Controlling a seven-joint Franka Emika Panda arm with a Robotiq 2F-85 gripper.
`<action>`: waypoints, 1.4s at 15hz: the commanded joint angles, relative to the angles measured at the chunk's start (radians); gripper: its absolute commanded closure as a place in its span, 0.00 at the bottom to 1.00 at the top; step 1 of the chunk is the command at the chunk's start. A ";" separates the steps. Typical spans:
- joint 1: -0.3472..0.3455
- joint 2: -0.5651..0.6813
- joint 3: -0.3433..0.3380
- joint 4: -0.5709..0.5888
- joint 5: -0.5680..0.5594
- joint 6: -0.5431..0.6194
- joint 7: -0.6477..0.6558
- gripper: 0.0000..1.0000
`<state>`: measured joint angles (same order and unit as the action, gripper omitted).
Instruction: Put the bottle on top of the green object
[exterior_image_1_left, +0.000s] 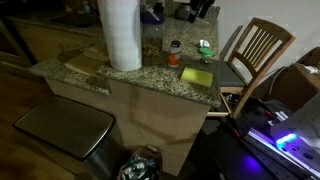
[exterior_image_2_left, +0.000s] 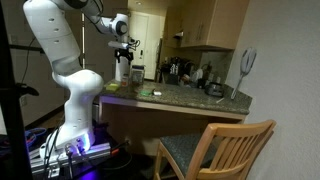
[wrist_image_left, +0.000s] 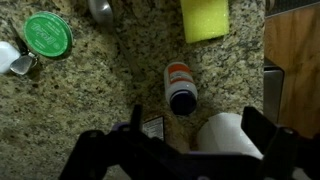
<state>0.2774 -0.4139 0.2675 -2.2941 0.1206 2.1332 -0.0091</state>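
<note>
The bottle (exterior_image_1_left: 175, 52) is small, with a red-orange band, and stands upright on the granite counter (exterior_image_1_left: 150, 75) right of the tall white roll (exterior_image_1_left: 120, 35). It also shows in the wrist view (wrist_image_left: 180, 87). The green object (wrist_image_left: 47, 34) (exterior_image_1_left: 205, 47) is a round dark green disc with pale marks, lying flat at the upper left of the wrist view. In an exterior view it sits right of the bottle. My gripper (wrist_image_left: 198, 128) is open and empty, high above the counter, above the roll and bottle; it also shows in an exterior view (exterior_image_2_left: 126, 48).
A yellow-green sponge block (exterior_image_1_left: 197, 76) lies near the counter's front edge and shows in the wrist view (wrist_image_left: 205, 18). The roll's lower side shows between my fingers in the wrist view. A wooden chair (exterior_image_1_left: 255, 50) stands beside the counter. Small metal and white items (wrist_image_left: 12, 58) lie next to the green disc.
</note>
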 joint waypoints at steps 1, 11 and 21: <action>0.003 -0.002 -0.004 0.002 -0.025 -0.010 -0.016 0.00; 0.060 0.005 -0.064 0.021 0.135 -0.115 -0.160 0.00; 0.013 0.212 -0.076 0.145 0.130 -0.312 -0.138 0.00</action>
<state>0.3183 -0.3219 0.1848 -2.1990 0.2526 1.8462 -0.1474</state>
